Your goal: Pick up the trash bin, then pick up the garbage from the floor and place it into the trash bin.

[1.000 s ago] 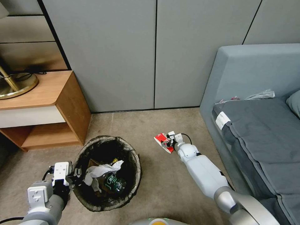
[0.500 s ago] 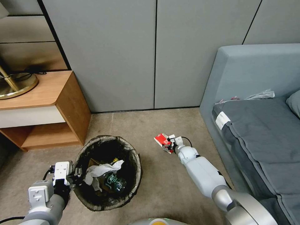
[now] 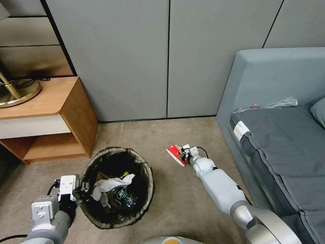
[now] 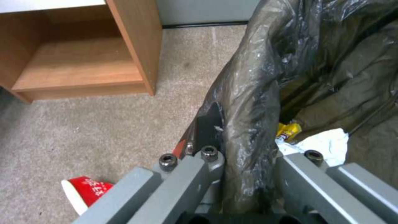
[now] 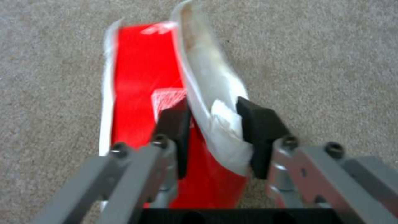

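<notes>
The trash bin (image 3: pixel 150 183), lined with a dark crinkly bag, sits at the lower left of the head view. My left gripper (image 3: pixel 83 191) is shut on its near rim. In the left wrist view the fingers (image 4: pixel 207 161) clamp the bag-covered rim (image 4: pixel 248 93). Inside lie white tissue (image 3: pixel 108 186), a green-labelled bottle (image 3: pixel 123 198) and a yellow wrapper (image 4: pixel 288 130). On the floor (image 3: pixel 176 203) to the right lies a flattened red-and-white paper cup (image 3: pixel 175 153). My right gripper (image 3: pixel 183 156) is shut on it, its black pads (image 5: pixel 257 124) pinching the cup's white wall (image 5: pixel 207 81). Another red cup (image 4: pixel 85 191) lies on the carpet below the left gripper.
A wooden nightstand (image 3: pixel 50 115) with a brass lamp base (image 3: pixel 17 91) stands at the left, close behind the bin. A grey sofa (image 3: pixel 281 135) borders the right side. Grey wall panels (image 3: pixel 169 57) close off the back. Open carpet lies between bin and sofa.
The right gripper and the red-and-white cup shifted slightly, the cup bunching up and then flattening back near the floor. The left gripper and bin stayed put.
</notes>
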Motion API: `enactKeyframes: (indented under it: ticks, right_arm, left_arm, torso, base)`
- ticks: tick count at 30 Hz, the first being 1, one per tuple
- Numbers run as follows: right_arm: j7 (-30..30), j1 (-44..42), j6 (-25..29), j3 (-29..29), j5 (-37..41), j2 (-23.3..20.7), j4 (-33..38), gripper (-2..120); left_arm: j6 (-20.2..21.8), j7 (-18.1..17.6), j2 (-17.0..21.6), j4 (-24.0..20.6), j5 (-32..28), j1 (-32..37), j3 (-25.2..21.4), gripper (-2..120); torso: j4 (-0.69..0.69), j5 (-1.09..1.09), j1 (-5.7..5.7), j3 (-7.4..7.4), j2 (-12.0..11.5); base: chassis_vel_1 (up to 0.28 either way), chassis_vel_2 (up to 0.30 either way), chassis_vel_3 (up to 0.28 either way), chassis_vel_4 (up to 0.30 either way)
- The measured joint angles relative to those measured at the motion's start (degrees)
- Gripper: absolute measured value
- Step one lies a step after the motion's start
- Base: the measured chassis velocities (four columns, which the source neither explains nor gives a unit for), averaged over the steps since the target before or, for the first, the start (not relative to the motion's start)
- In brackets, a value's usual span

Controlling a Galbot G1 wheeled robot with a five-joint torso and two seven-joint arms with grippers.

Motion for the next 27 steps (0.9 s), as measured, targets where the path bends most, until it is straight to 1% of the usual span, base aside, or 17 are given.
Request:
enactKeyframes:
  ticks: [2,3,6,16,19,21,22,23,24,26,27]
  right_arm:
    - [0.00,-0.10,0.23,0.02,-0.16,-0.01,0.12,14]
    - [0.00,-0.10,0.23,0.02,-0.16,-0.01,0.12,14]
    - [0.00,-0.10,0.40,0.07,-0.18,-0.03,0.10,1]
    - [0.57,-0.16,1.45,0.36,-0.19,-0.31,-0.09,1]
    - [1.37,-0.79,2.13,0.71,-0.33,-1.09,1.92,1]
    - [1.69,-1.56,2.09,1.01,-0.22,-2.12,5.53,1]
    - [1.89,-2.29,1.79,1.19,0.24,-3.20,9.41,1]
    - [1.93,-2.68,1.47,1.24,0.66,-3.84,11.43,1]
    - [1.93,-2.68,1.47,1.24,0.66,-3.84,11.43,1]
    - [1.99,-4.10,-0.26,1.38,2.60,-6.10,19.30,1]
    - [2.00,-4.46,-0.71,1.42,3.26,-6.78,21.81,1]
  left_arm:
    - [-0.03,0.02,0.02,0.00,0.02,-0.04,0.01,0]
    - [-0.03,0.02,0.02,0.00,0.02,-0.04,0.01,0]
    - [-0.05,0.02,0.00,0.00,0.03,-0.04,-0.03,0]
    - [-0.10,0.02,-0.16,0.00,0.14,-0.15,0.00,0]
    - [-0.11,0.03,-0.19,0.00,0.19,-0.22,0.04,0]
    - [-0.11,0.03,-0.19,0.00,0.19,-0.28,0.04,0]
    - [-0.11,0.03,-0.19,0.00,0.19,-0.30,0.05,0]
    - [-0.11,0.03,-0.18,0.00,0.18,-0.31,0.05,0]
    - [-0.11,0.03,-0.18,0.00,0.18,-0.31,0.05,0]
    - [-0.12,0.03,-0.13,0.00,0.15,-0.31,0.05,0]
    - [-0.11,0.03,-0.11,0.00,0.13,-0.32,0.05,0]
  torso:
    - [0.00,0.00,0.00,0.00,0.00]
    - [0.00,0.00,0.00,0.00,0.00]
    - [0.00,0.00,0.00,0.00,0.00]
    - [0.01,0.01,0.00,0.00,0.00]
    - [0.00,0.01,0.00,0.00,0.00]
    - [-0.01,0.01,0.00,0.00,0.00]
    - [-0.01,0.01,0.00,0.00,0.00]
    - [0.01,0.01,0.00,0.00,0.00]
    - [0.01,0.01,0.00,0.00,0.00]
    - [-0.01,0.01,0.00,0.00,0.00]
    - [-0.01,0.01,0.00,0.00,0.00]
  base:
    - [0.000,0.000,0.000,0.000]
    - [0.000,0.000,0.000,0.000]
    - [0.000,0.000,0.000,0.000]
    - [0.000,0.000,0.000,0.000]
    - [0.000,0.000,0.000,0.000]
    - [0.000,0.000,0.000,0.000]
    - [0.000,0.000,0.000,0.000]
    - [0.000,0.000,0.000,0.000]
    - [0.000,0.000,0.000,0.000]
    - [0.000,0.000,0.000,0.000]
    - [0.000,0.000,0.000,0.000]
